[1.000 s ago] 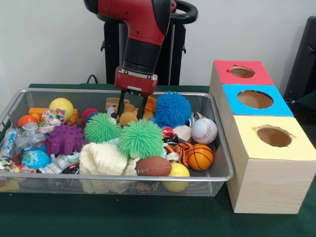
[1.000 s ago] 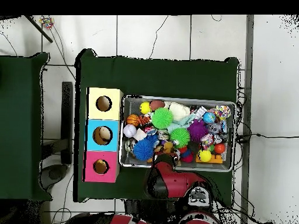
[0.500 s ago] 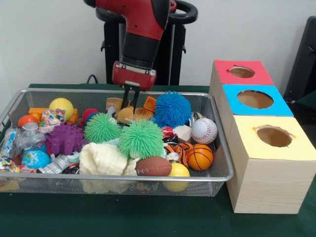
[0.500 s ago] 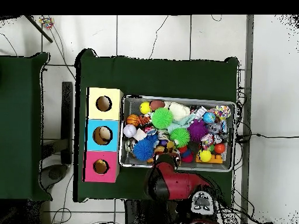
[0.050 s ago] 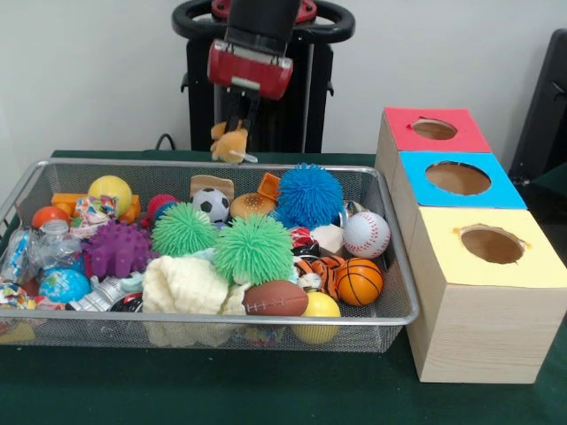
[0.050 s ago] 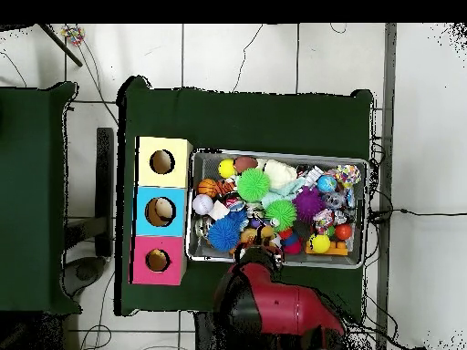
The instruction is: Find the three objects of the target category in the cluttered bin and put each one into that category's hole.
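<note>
My gripper point(image 5: 239, 125) hangs above the far rim of the wire bin point(image 5: 266, 319), shut on a small tan plush toy point(image 5: 229, 144) that dangles clear of the clutter. To the right of the bin stand three boxes with round holes: red point(image 5: 399, 133), blue point(image 5: 416, 179) and yellow point(image 5: 443, 258). In the overhead view the red arm point(image 6: 274, 305) covers the gripper and the toy at the bin's point(image 6: 365, 211) lower edge; the boxes point(image 6: 143, 211) stand left of the bin.
The bin holds a blue spiky ball point(image 5: 309, 195), two green spiky balls point(image 5: 252, 249), a purple one point(image 5: 117, 250), a baseball point(image 5: 366, 234), a basketball point(image 5: 358, 281), a football point(image 5: 275, 298), a soccer ball point(image 5: 211, 204) and other small toys.
The gripper closed on the tan plush toy among the clutter, then rose straight up with it, above the bin. A soccer ball now shows where the toy lay.
</note>
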Tool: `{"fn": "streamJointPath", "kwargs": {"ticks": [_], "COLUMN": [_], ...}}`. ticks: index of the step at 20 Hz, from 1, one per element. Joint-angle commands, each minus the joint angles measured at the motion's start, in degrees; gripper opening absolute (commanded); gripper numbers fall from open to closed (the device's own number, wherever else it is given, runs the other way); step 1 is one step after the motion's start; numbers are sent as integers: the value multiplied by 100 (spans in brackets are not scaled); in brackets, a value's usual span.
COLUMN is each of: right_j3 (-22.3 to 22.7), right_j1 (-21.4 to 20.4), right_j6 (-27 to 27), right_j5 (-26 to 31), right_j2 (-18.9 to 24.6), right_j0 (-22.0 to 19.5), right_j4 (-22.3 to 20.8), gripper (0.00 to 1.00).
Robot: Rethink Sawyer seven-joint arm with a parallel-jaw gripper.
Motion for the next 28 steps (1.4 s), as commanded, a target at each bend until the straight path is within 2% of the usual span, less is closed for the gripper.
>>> {"fn": "streamJointPath", "kwargs": {"ticks": [1,2,5,7,8,10,13,16,22,25,28], "right_j3": [489,629,911,1230,1491,1767,2009,1910,1000,905,881], "right_j1": [-1456,-1516,-1456,-1426,-1503,-1750,-2070,-2033,-1642,-1595,-1698], "right_j6": [967,1006,1265,1284,1266,1130,1106,1248,1509,1413,1158], "right_j5": [1183,1161,933,756,709,947,1095,1089,1270,1295,1470], "right_j2": [615,803,916,1318,1713,2033,2167,1819,-13,-152,-77], "right_j0": [111,-11,131,-1,-219,-243,-43,503,2293,2505,2385], "right_j4": [709,792,1017,1119,1224,1461,1701,1767,1667,1739,1715], "gripper": [0,0,0,0,0,0,0,0,0,0,0]}}
